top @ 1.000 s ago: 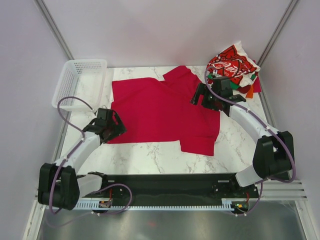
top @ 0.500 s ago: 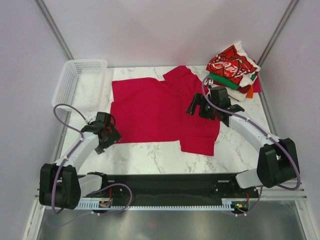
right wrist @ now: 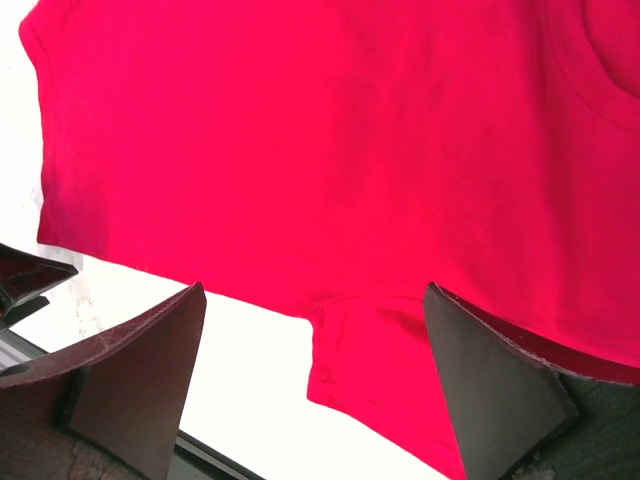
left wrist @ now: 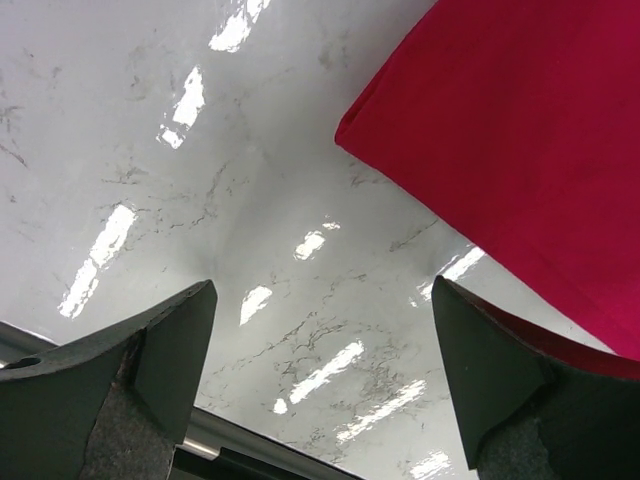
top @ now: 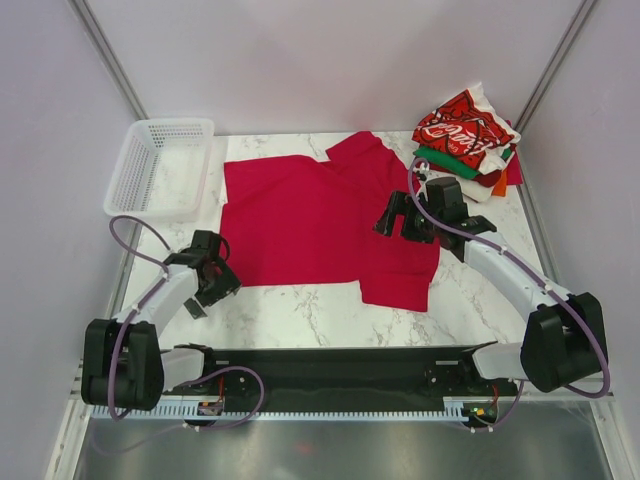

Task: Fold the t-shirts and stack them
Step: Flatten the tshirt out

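Beneath right gripper, flat crimson t-shirt

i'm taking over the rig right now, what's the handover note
Left gripper: open, empty, over the bare marble table beside the near-left corner of the red t-shirt.
Right gripper: open, empty, above the shirt's right side.
Red t-shirt: spread out mid-table, not folded.
Folded shirts: stacked at the far right corner, script-printed red one on top.
Left to do: fold the red t-shirt and add it to the stack.

Shirt lies between basket and stack.
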`<state>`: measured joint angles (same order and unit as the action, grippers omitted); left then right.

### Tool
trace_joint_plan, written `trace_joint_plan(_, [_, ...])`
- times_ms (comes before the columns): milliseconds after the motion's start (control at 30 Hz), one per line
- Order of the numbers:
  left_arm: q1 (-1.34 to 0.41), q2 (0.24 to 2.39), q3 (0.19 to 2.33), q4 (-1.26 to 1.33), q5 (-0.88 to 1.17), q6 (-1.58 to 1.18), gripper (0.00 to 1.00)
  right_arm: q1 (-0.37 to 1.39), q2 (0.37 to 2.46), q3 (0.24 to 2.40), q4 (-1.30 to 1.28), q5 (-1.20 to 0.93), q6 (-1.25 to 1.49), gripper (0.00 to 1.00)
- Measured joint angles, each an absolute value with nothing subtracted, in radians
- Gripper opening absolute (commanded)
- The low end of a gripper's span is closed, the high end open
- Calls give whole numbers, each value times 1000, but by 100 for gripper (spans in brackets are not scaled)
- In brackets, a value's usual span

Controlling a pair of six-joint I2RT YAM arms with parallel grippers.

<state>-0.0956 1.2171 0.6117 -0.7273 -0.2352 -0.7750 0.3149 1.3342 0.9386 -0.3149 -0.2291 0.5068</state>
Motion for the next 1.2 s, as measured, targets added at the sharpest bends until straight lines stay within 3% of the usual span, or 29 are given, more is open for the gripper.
trace_joint_plan(733, [23, 1193, 571, -722, -221, -785, 96, 317, 1368, 929, -321, -236, 491, 98])
trace_joint_plan(1000, [33, 782, 580, -739, -236, -785, 96, 318, 1372, 922, -315, -248, 485, 98])
trace_joint_plan(1033, [34, 745, 593, -739, -236, -785, 100, 318, 1375, 922, -310, -252, 485, 98])
trace_joint_plan(1100, [46, 694, 626, -693, -66, -781, 100, 318, 1380, 922, -306, -260, 485, 98])
trace_joint_plan(1200, [43, 728, 648, -190, 258, -838, 100, 319, 1385, 922, -303, -271, 485, 98])
